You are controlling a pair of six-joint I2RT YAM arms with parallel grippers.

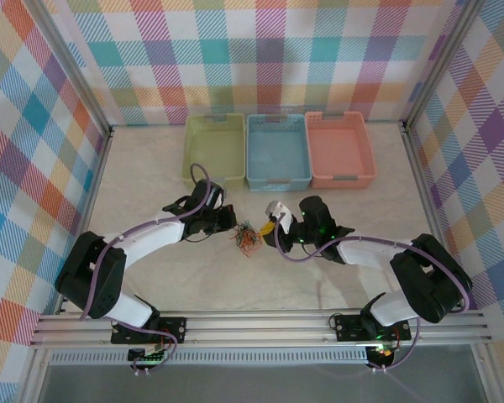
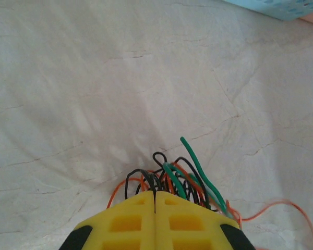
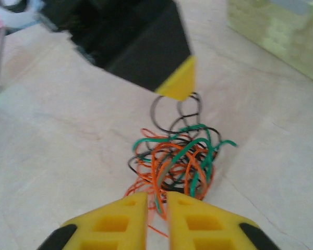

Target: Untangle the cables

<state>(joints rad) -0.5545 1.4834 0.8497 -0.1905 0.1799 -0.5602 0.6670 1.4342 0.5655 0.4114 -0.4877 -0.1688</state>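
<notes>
With only the left one gripping the cables [image 1: 248,238], both arms work the pulling-apart step. The left end effector [image 2: 155,200] is pressed together, apparently on black strands; the right end effector [image 3: 157,200] is opening and holds none. The bundle sits mid-tabletop [image 1: 151,180], before 3 bins [image 1: 277,151]. Next: draw outward, gently.

The left hand [image 2: 155,200] hides where it pinches the cables [image 2: 182,179].

Tangled cables [image 1: 248,239] lie between both end effectors.
</notes>
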